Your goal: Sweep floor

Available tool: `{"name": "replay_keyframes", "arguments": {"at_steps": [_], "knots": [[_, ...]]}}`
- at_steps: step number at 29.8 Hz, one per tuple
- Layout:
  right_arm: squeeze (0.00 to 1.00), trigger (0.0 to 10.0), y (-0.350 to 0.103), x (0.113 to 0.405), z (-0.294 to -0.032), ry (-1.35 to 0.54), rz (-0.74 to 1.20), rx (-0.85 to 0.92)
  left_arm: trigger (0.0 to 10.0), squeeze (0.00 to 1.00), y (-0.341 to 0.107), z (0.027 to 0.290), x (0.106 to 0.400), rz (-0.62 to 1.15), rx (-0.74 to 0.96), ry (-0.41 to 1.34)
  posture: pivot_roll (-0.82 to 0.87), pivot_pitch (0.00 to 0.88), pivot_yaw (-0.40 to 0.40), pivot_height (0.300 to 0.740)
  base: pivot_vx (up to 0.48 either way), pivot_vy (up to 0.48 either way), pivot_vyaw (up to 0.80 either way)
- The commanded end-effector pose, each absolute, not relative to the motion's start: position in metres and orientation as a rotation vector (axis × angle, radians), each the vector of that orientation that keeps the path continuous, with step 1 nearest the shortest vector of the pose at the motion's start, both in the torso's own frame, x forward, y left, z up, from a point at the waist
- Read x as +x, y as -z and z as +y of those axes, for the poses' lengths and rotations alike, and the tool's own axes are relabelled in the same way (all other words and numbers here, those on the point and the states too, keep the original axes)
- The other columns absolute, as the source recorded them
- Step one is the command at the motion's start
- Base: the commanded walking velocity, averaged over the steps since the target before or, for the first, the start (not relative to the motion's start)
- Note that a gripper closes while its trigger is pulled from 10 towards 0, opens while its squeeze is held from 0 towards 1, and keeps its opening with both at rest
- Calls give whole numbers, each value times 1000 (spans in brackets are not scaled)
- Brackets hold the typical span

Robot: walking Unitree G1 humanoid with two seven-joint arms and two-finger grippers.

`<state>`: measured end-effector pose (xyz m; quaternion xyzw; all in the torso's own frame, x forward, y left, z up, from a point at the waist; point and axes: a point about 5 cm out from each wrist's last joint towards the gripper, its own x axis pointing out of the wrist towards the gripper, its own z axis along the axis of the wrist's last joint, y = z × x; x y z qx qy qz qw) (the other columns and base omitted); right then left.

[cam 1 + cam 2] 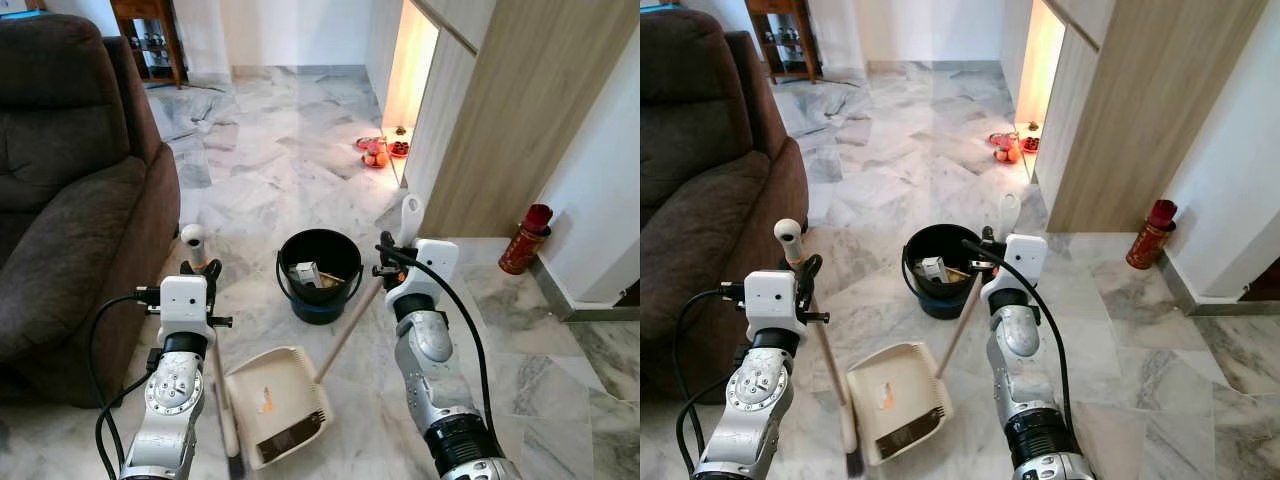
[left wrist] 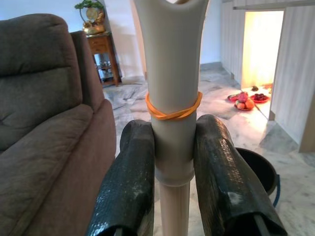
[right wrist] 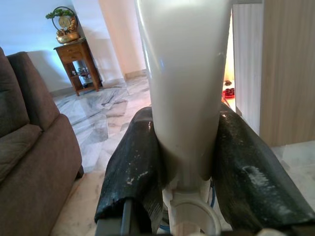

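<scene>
Broom point(image 1: 830, 380) is in your left hand point(image 2: 172, 162): fingers point(image 2: 129, 187) closed on the pale grip just below the orange rubber band point(image 2: 172, 112). Shaft runs near-vertical, head down at the floor near your feet, just left of the dustpan.

Dustpan point(image 1: 275, 405) lies flat on the marble floor point(image 1: 280, 160) between your arms, mouth toward the broom. Its long handle point(image 1: 350, 325) slopes up and right into your right hand point(image 3: 184, 167), which is clamped tight on the white top grip point(image 3: 184, 73).

Key relation: the broom head sits beside the pan's left edge, so a sweep should run left to right into the pan. Left arm drives; right moves too.

Black bucket point(image 1: 320, 272) stands just beyond the pan, some scraps already inside. Likely the dump target, and it's nearer your right hand.

Brown sofa point(image 1: 70, 200) is close on the left; watch the broom shaft against it. Farther out: plates of fruit point(image 1: 380, 150) by the lit alcove, red canister point(image 1: 526, 238) at the right wall.
</scene>
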<state>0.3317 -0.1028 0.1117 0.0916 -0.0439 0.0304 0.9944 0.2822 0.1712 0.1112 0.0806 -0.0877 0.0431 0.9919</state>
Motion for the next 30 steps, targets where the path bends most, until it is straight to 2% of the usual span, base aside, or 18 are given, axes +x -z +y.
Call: {"name": "replay_keyframes", "arguments": {"at_steps": [1,21,30], "knots": [[0,10000,-129,335,-98,-75,-160,195,10000,0,-118,167,281,-224,175,-66,147,0,-1,740,0,0,0],[0,10000,-158,334,-106,-21,-322,192,10000,0,-119,163,281,-242,246,-34,149,0,3,740,0,0,0],[0,10000,-212,333,-109,6,-503,226,10000,0,-120,164,280,-246,256,-35,146,0,6,740,0,0,0]]}}
